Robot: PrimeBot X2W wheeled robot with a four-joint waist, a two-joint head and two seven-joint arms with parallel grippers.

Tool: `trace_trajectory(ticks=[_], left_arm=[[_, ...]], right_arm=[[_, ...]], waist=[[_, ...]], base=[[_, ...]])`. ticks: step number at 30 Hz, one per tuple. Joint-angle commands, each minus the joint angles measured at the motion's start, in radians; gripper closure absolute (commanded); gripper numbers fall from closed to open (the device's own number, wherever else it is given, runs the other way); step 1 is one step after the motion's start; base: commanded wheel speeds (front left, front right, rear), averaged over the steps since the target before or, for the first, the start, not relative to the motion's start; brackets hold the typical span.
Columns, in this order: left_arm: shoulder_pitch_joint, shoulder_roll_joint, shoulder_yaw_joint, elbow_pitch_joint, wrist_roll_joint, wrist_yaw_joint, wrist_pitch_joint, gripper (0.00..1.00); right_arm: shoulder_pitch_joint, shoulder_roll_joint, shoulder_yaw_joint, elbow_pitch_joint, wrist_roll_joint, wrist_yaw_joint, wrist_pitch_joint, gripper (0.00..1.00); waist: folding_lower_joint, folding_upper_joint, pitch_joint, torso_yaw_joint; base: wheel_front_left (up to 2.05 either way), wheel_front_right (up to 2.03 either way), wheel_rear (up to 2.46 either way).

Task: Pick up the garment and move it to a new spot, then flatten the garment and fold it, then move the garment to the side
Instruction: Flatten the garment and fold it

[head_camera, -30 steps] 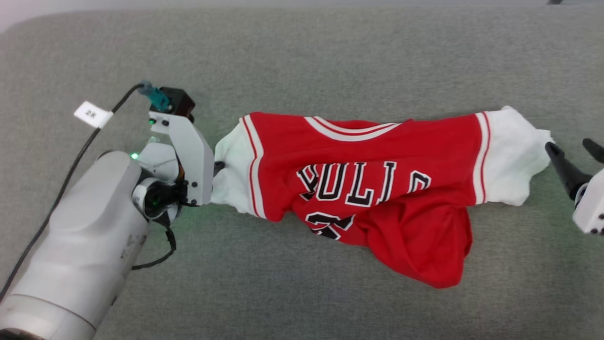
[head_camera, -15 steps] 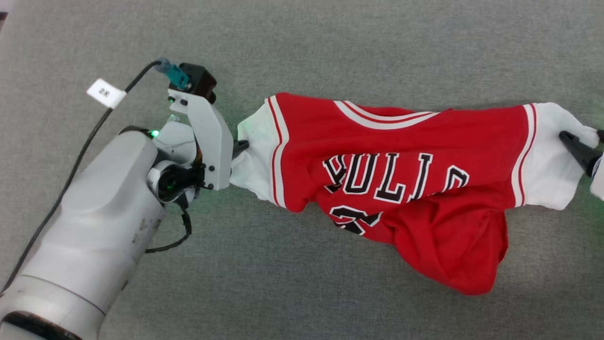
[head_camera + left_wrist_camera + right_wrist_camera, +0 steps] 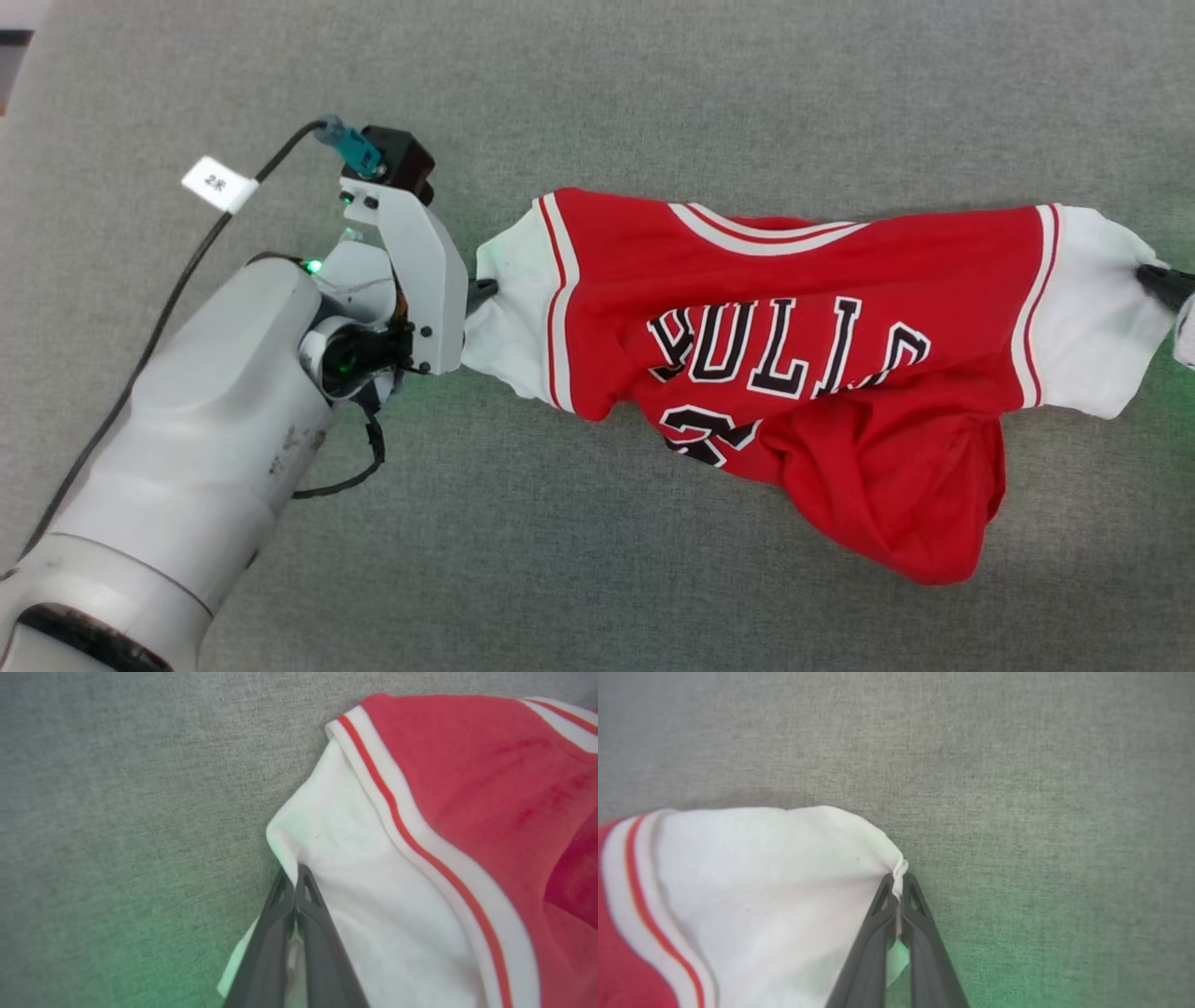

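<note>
White sleeve of red jersey garment [image 3: 803, 299] now pinched by right gripper [image 3: 899, 884], previously open; left gripper [image 3: 294, 884] likewise clamped; lift judged possible.

Grey woven fabric surface [image 3: 709, 84], even soft light, faint green glow patches

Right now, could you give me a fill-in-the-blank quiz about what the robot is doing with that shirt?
1. The left pincer is shut on a ___ sleeve of the shirt.
2. The right pincer is shut on the other ___.
3. The shirt's body is ___ with dark letters.
4. Under it is a ___ fabric surface.
Missing words: white; sleeve; red; grey.
</note>
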Motion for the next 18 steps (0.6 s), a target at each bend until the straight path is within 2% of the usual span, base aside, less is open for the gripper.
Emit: trace_trajectory(ticks=[1, 4, 9, 18], left_arm=[[0.021, 0.011, -0.016, 0.022, 0.002, 0.010, 0.007, 1.00], [-0.011, 0.019, -0.017, 0.020, -0.011, 0.009, 0.004, 1.00], [-0.076, 0.020, -0.014, 0.011, -0.030, 0.007, -0.009, 1.00], [-0.211, 0.026, -0.006, 0.013, -0.039, 0.007, -0.069, 1.00]], right_arm=[[0.012, 0.021, 0.008, 0.007, 0.012, 0.001, 0.003, 1.00], [-0.028, 0.022, -0.014, -0.020, 0.039, 0.001, -0.033, 1.00], [-0.072, 0.042, -0.018, -0.044, 0.020, 0.001, -0.106, 1.00], [-0.208, 0.070, 0.032, -0.065, -0.012, 0.001, -0.229, 1.00]], waist=[[0.0001, 0.0000, -0.011, -0.004], [0.0001, 0.0000, -0.035, -0.010], [0.0001, 0.0000, -0.095, -0.020], [0.0001, 0.0000, -0.211, -0.041]], base=[[0.00, 0.00, 0.00], [0.00, 0.00, 0.00], [0.00, 0.00, 0.00], [0.00, 0.00, 0.00]])
